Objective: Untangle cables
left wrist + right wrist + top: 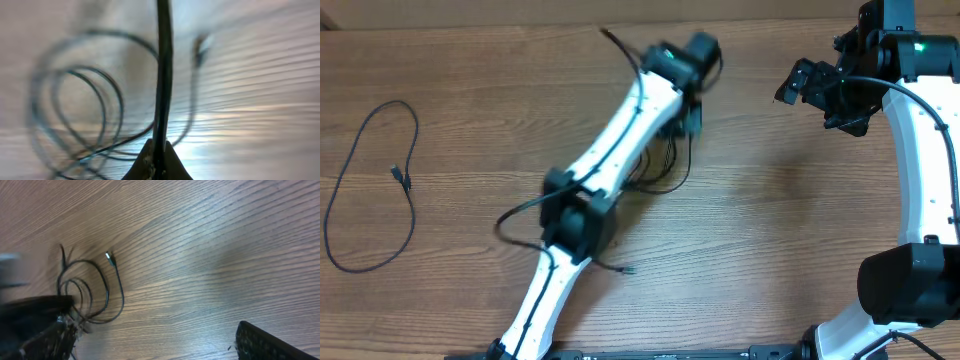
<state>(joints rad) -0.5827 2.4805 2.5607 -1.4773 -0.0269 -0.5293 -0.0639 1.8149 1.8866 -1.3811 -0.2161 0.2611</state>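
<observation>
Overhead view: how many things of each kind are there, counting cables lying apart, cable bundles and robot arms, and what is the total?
Loose cable: 1
Cable bundle: 1 (how many cords it holds cannot be told)
Arms: 2, left arm and right arm
Total: 4

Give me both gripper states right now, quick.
Left gripper: closed on a black cable.
Right gripper: looks open, holding nothing.
</observation>
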